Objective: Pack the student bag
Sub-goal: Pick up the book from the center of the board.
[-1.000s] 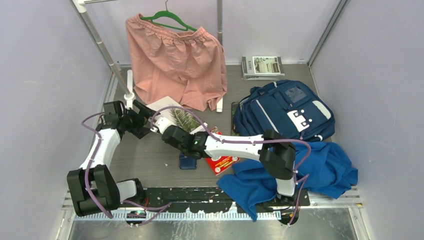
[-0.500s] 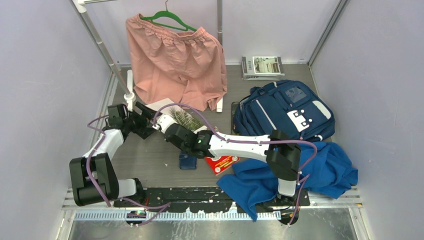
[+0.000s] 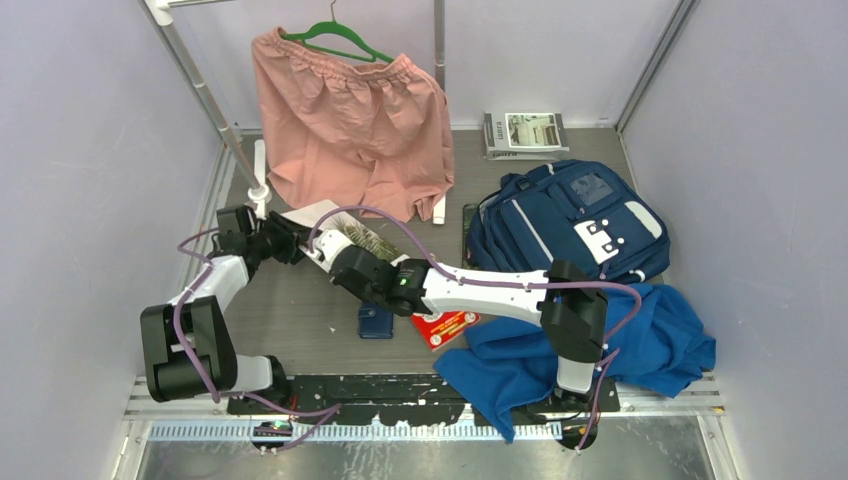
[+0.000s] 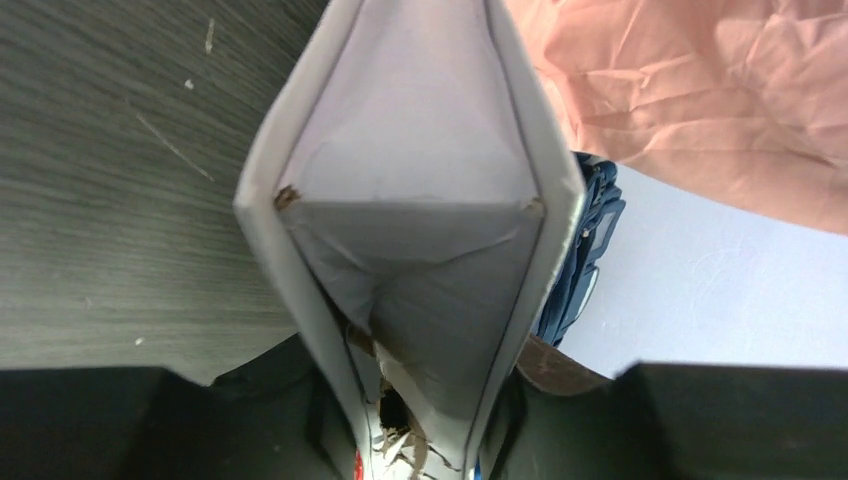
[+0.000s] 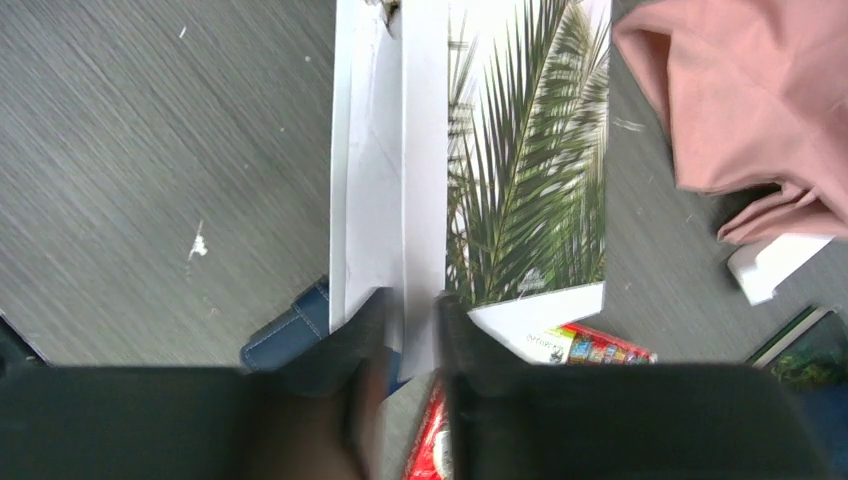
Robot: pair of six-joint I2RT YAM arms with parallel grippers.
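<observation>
The left arm reaches low over the table (image 3: 290, 310), its left gripper (image 3: 290, 243) clamped on one end of a paper bag (image 5: 520, 170). The right arm stretches far leftward, its right gripper (image 5: 405, 330) opening around the bag's white edge. The backpack (image 3: 570, 215) lies flat at the far right, behind a blue cloth (image 3: 650, 340).
</observation>
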